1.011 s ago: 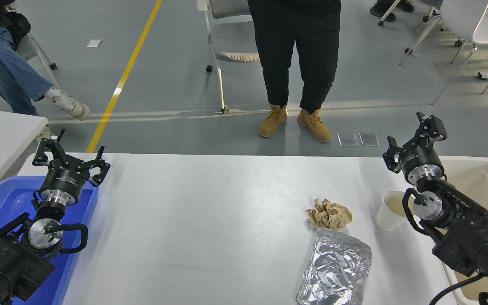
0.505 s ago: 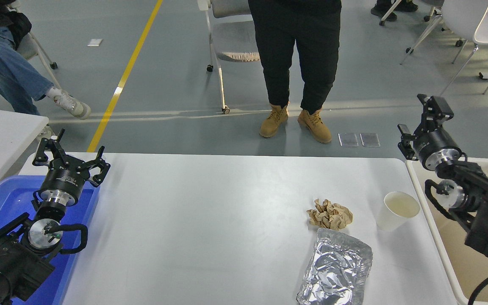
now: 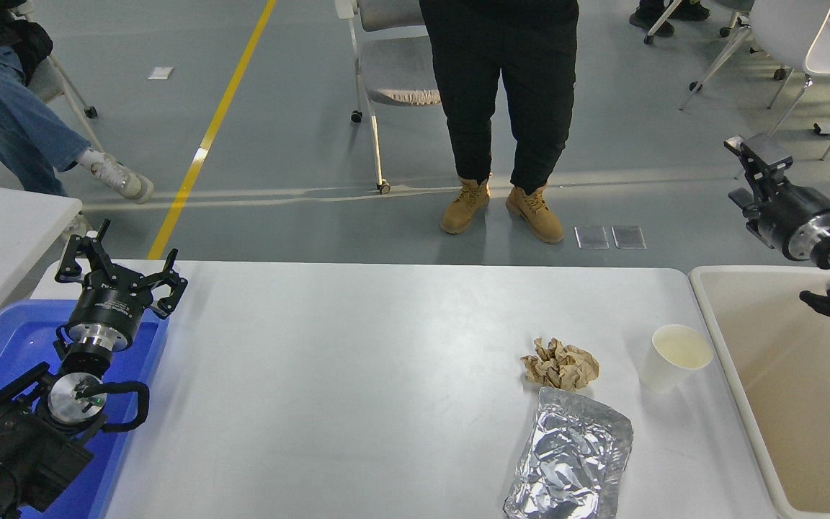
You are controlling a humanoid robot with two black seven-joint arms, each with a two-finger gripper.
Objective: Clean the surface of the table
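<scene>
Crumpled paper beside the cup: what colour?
Tan-brown, a crumpled paper near the white cup; head view.

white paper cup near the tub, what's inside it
The white paper cup stands upright on the white tabletop, its mouth open to the camera. Only a pale cream interior shows; whether that is bare lining or some liquid cannot be told. Its near wall hides the lower inside.

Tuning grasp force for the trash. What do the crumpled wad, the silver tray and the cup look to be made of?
Crumpled wad: brown paper, matte, with sharp irregular creases, likely kraft paper or a napkin.
Silver tray: thin aluminium foil, shiny and wrinkled, with a flat edge, seemingly flattened.
Cup: white, matte, thin-walled; probably paper, though plastic cannot be ruled out.
All three lie on the table surface.
</scene>
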